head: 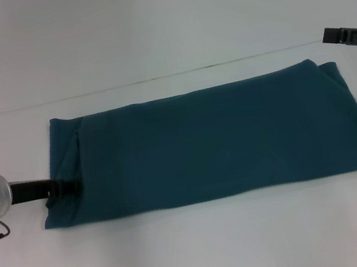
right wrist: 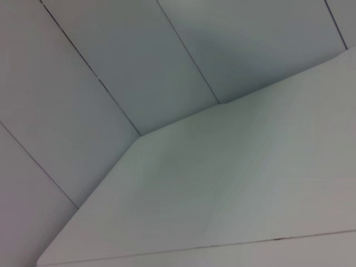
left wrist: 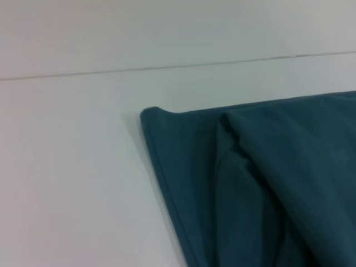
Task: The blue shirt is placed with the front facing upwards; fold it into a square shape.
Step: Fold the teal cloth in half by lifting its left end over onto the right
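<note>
touching the blue shirt (head: 215, 144) at its left end, left gripper (head: 71, 186) seems part open, likely for folding (right gripper (head: 354, 35) parked, fingers unreadable).

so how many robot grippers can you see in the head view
2. The left gripper is at the left end of the blue shirt, its tip on the cloth. The right gripper sits at the far right edge, off the shirt, partly cut off.

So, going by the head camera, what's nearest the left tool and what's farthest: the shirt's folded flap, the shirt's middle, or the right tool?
From the left tool:
1. Folded flap, at the blue shirt's left end, right beside it.
2. Shirt's middle, halfway along the cloth.
3. Right tool, far right, towards the back.
</note>
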Controlling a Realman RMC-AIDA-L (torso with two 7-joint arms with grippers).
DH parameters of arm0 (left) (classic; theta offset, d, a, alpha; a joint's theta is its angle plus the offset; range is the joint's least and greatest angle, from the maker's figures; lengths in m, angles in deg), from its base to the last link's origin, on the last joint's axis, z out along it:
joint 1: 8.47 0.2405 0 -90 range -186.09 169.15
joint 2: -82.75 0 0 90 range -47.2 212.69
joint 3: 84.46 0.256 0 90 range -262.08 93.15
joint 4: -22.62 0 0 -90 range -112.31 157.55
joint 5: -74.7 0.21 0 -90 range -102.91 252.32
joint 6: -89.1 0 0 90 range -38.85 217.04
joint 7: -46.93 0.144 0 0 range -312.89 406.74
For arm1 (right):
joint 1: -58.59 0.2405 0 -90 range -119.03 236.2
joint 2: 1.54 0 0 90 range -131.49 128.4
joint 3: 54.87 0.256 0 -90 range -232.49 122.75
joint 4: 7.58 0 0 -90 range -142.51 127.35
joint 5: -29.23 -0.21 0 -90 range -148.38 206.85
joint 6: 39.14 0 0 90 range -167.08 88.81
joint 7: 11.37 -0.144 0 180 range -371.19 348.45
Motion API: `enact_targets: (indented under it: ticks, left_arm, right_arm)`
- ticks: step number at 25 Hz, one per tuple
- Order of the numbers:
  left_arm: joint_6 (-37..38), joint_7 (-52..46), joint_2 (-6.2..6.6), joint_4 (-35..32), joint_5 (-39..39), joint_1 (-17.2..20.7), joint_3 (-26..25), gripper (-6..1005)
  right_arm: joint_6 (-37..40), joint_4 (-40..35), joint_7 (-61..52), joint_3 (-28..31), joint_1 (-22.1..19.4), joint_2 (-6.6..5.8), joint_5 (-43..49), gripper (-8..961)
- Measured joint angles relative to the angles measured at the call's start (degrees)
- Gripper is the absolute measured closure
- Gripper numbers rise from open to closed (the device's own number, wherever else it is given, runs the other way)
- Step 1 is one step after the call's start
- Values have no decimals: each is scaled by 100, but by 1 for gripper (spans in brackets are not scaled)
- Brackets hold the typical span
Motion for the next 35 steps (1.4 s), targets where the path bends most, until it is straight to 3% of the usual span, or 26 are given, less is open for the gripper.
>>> enact_targets:
  ticks: [15,20,28,35]
  left_arm:
    - [214,-43,-14,-260,-56,33,-55,360]
    - [438,-363,-20,-684,-67,185,-64,360]
    - [1939,-505,29,-1629,-743,575,-492,361]
    - [3469,-533,194,-1668,-903,639,-1273,361]
  right_arm:
    - [4,0,21,0,2,0,-7,43]
    - [0,-15,27,0,5,0,-10,43]
    - [-12,-27,84,0,34,0,-18,44]
    - [29,-37,103,0,52,0,-20,43]
